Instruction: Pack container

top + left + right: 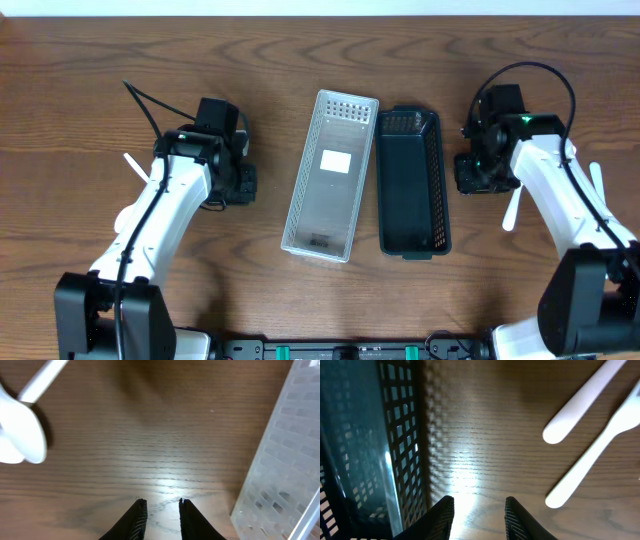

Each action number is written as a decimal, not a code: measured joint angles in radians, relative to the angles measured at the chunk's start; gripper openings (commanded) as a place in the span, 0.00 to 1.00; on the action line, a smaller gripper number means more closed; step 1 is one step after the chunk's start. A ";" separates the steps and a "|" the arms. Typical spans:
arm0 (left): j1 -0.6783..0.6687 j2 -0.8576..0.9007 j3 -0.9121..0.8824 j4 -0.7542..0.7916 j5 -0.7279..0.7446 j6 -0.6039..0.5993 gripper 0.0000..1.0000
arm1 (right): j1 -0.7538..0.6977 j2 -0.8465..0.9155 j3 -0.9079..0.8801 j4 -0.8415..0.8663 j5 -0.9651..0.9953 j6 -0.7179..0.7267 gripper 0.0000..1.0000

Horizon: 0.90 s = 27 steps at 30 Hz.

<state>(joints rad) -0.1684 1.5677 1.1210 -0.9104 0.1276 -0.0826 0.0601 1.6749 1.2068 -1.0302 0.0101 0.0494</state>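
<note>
A clear perforated container [325, 175] lies in the middle of the wooden table, with a black mesh container [410, 185] right beside it; both look empty apart from a white label in the clear one. My left gripper [240, 188] is mostly closed and empty just above the table, left of the clear container [285, 470]. A white spoon [20, 435] lies to its far left. My right gripper [472, 175] is open and empty right of the black container [370, 435]. Two white utensil handles [580, 405] [595, 465] lie to its right.
In the overhead view a white utensil [135, 166] pokes out beside the left arm, and white utensils [513, 210] [597, 180] lie on either side of the right arm. Black cables loop over both arms.
</note>
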 measured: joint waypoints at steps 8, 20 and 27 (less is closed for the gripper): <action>-0.020 0.020 0.000 -0.001 0.031 -0.002 0.13 | 0.000 0.061 0.000 0.016 -0.026 0.000 0.38; -0.172 0.075 0.000 0.002 0.040 0.000 0.12 | 0.000 0.071 0.000 0.030 -0.088 0.000 0.35; -0.230 0.087 0.000 0.002 0.050 0.000 0.12 | 0.000 0.071 0.000 0.032 -0.159 -0.031 0.36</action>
<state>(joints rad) -0.3981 1.6550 1.1206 -0.9085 0.1776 -0.0826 0.0601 1.7458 1.2068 -0.9977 -0.1486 0.0181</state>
